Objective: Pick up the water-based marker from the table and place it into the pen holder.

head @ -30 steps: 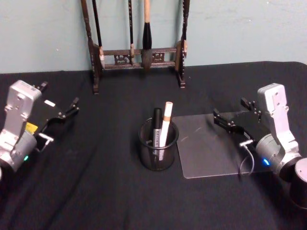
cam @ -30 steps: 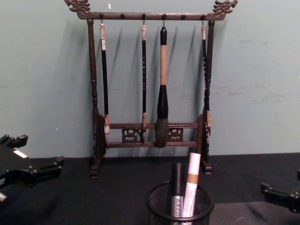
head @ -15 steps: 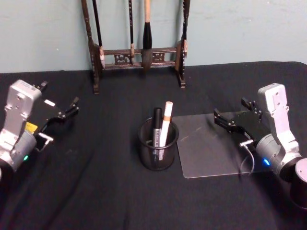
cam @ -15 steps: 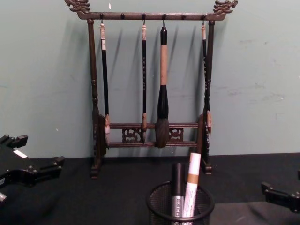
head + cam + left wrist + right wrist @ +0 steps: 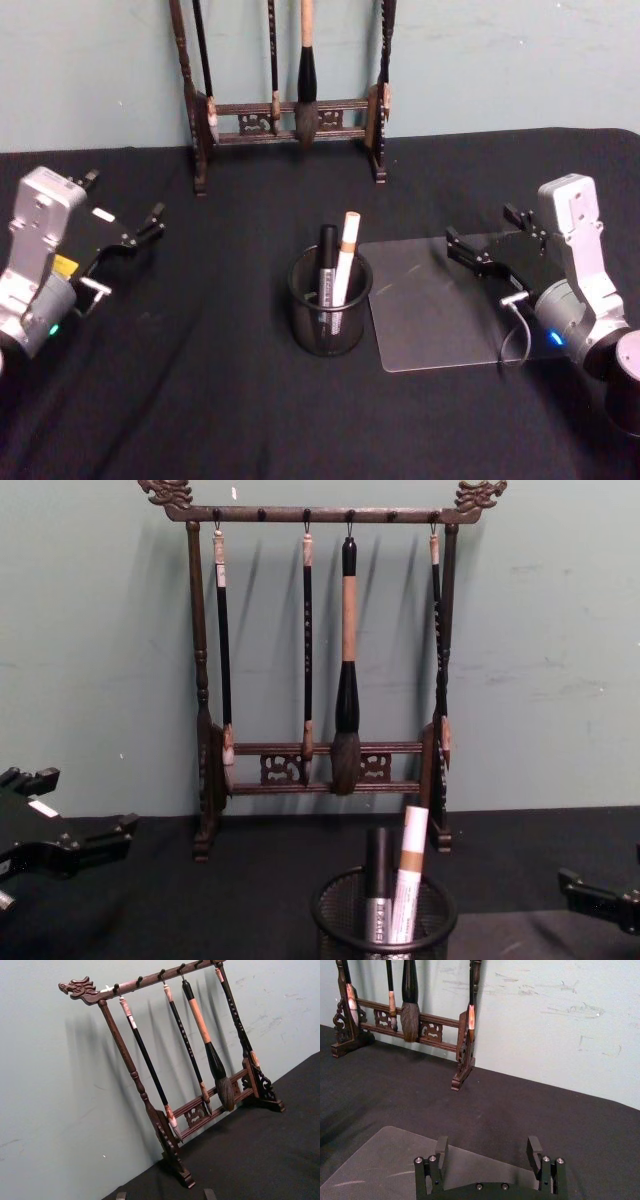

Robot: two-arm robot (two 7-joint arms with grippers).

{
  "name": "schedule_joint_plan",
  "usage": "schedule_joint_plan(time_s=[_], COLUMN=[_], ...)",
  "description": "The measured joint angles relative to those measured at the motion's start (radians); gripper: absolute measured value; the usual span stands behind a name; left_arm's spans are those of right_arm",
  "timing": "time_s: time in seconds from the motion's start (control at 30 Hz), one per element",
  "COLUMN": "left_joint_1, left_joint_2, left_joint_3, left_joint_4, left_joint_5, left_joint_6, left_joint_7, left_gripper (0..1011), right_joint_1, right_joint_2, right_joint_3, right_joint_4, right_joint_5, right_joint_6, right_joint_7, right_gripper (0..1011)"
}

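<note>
The round black wire-mesh pen holder [image 5: 330,302] stood at the table's centre, holding a white water-based marker with a tan band [image 5: 346,257] beside a black pen [image 5: 326,262]. The right gripper [image 5: 478,254] hovered over a clear plastic mat [image 5: 430,310], fingers spread wide, empty. The left gripper [image 5: 135,235] rested far left, open and empty.

The pen holder [image 5: 330,303], a round black wire-mesh cup, stands upright just beside the left edge of the clear mat [image 5: 440,305]. Inside it the water-based marker [image 5: 346,258], white with a tan band, leans upright beside a black pen [image 5: 326,264], both poking above the rim.
</note>
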Motion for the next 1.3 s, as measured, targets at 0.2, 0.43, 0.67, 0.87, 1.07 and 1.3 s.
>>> schedule_joint_plan(time_s=[0.2, 0.43, 0.67, 0.87, 1.07, 1.3], left_joint_1=[0.0, 0.0, 0.0, 0.0, 0.0, 0.0], left_joint_2=[0.0, 0.0, 0.0, 0.0, 0.0, 0.0], left_joint_3=[0.0, 0.0, 0.0, 0.0, 0.0, 0.0], left_joint_4=[0.0, 0.0, 0.0, 0.0, 0.0, 0.0], left_joint_5=[0.0, 0.0, 0.0, 0.0, 0.0, 0.0], left_joint_6=[0.0, 0.0, 0.0, 0.0, 0.0, 0.0], left_joint_7=[0.0, 0.0, 0.0, 0.0, 0.0, 0.0], left_gripper=[1001, 1001, 1001, 1001, 1001, 1001], right_joint_1=[0.0, 0.0, 0.0, 0.0, 0.0, 0.0], right_joint_2=[0.0, 0.0, 0.0, 0.0, 0.0, 0.0], right_joint_3=[0.0, 0.0, 0.0, 0.0, 0.0, 0.0], right_joint_4=[0.0, 0.0, 0.0, 0.0, 0.0, 0.0], right_joint_5=[0.0, 0.0, 0.0, 0.0, 0.0, 0.0], right_joint_6=[0.0, 0.0, 0.0, 0.0, 0.0, 0.0], right_joint_7=[0.0, 0.0, 0.0, 0.0, 0.0, 0.0], right_gripper=[1002, 1002, 1002, 1002, 1002, 1002])
